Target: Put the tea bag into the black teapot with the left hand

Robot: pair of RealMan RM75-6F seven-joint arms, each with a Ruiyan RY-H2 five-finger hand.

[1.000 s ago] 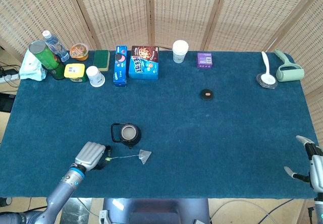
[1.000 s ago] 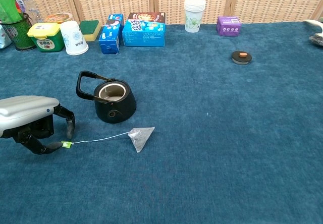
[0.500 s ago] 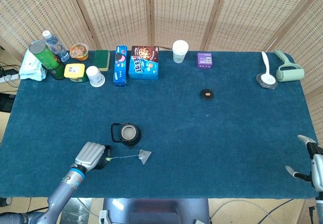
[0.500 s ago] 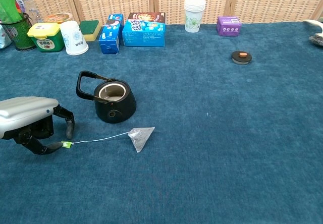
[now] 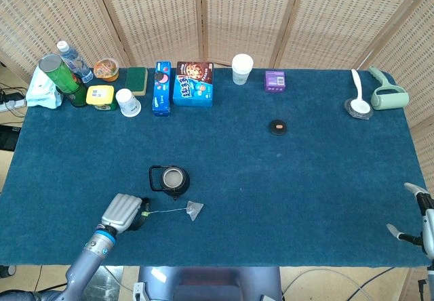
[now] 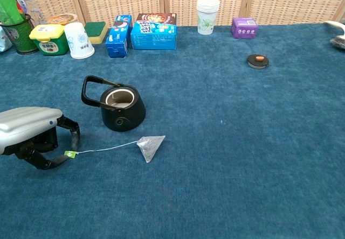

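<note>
The tea bag point(image 6: 150, 147) lies flat on the blue worktop point(image 6: 242, 142), just in front of the black teapot point(image 6: 123, 107), whose top is open. It looks very light and soft. Its thin string runs to a small green tag point(image 6: 70, 154). The left robot hand point(image 6: 33, 134) curls its fingers around that tag, but a firm pinch cannot be made out. The tag seems the best place to hold; the bag would swing. The right robot hand point(image 5: 419, 218) waits open, far away.

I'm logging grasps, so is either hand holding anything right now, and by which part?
The left hand pinches the tea bag by the green tag at the string's end; the bag lies on the table. The right hand holds nothing.
</note>
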